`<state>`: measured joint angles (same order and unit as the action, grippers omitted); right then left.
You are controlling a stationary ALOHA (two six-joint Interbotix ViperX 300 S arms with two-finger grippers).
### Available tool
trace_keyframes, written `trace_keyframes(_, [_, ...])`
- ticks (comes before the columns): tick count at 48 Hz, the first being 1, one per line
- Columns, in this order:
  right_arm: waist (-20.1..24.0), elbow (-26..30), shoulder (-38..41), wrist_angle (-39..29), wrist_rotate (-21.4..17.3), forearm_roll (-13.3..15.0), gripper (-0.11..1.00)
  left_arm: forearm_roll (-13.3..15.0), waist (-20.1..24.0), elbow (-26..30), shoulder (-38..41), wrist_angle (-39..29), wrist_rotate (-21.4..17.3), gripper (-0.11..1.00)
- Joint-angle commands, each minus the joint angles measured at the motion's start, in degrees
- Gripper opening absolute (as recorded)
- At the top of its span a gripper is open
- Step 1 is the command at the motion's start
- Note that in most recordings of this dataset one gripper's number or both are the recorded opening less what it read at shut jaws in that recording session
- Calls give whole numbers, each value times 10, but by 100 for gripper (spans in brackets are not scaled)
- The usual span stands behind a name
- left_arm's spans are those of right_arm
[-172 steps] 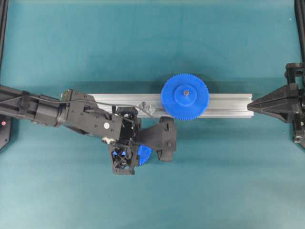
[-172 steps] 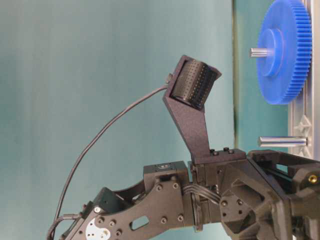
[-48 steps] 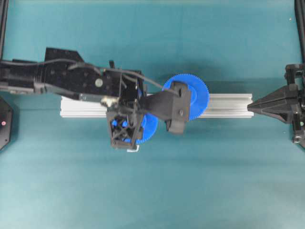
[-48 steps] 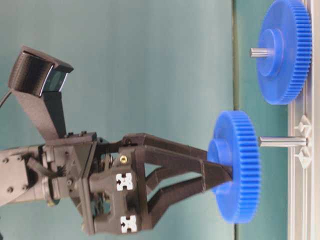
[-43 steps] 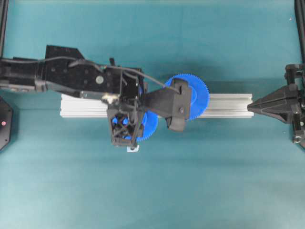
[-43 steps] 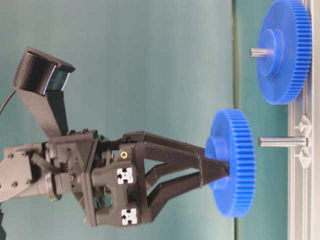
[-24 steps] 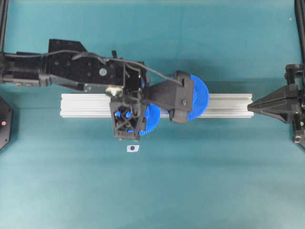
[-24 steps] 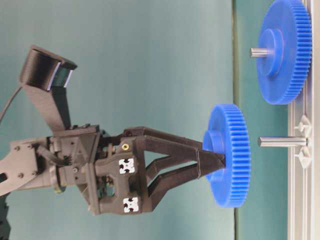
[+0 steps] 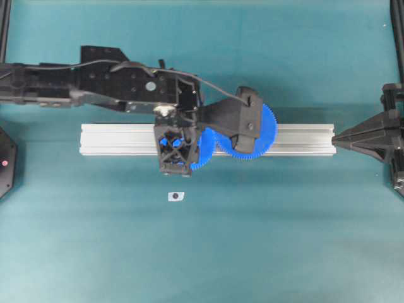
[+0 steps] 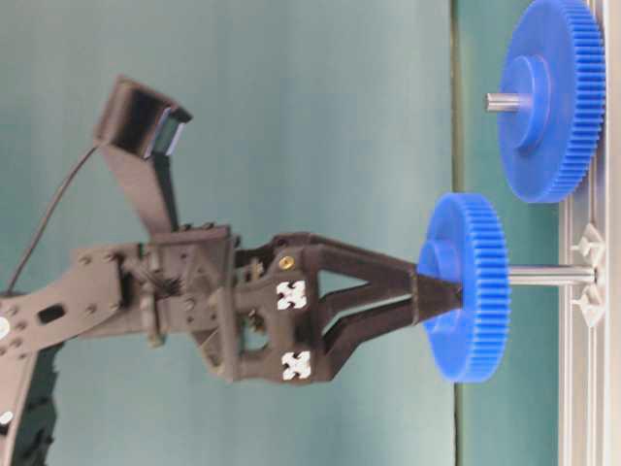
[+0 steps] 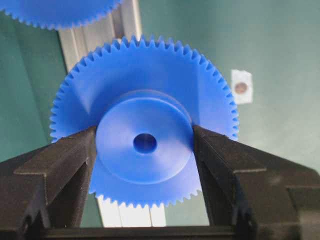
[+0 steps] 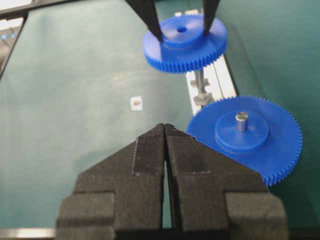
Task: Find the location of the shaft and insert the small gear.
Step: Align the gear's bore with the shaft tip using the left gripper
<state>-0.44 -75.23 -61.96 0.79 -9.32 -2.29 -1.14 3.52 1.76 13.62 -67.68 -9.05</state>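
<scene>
Small blue plastic toothed gear [image 10: 468,299] pinched by its raised round hub between the black fingers of the left gripper [image 11: 144,145], poised over the silver aluminium rail [image 9: 113,139] with the slim silvery metal shaft [image 10: 551,276] still a little to one side of its dark centre hole. From overhead, wider blue gear [image 9: 264,132] with grey pin tip just beside it at three o'clock, teeth close. For a clean insertion: bore kept square to the shaft, eased straight along the pin, teeth allowed to mesh rather than ride onto the neighbour, hub released only once seated. Left arm stretched in from nine o'clock, wrist bent steeply down. Right gripper [image 12: 164,131] pressed together, empty, parked well apart at three o'clock.
</scene>
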Motion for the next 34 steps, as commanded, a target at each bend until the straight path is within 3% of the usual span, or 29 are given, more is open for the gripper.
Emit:
trace_keyframes(1, [-4, 5, 4, 3, -6, -1, -1, -2, 4, 19, -9, 3, -1, 64])
trace_keyframes(34, [-16, 4, 4, 2, -7, -1, -1, -2, 19, 18, 14, 19, -2, 64])
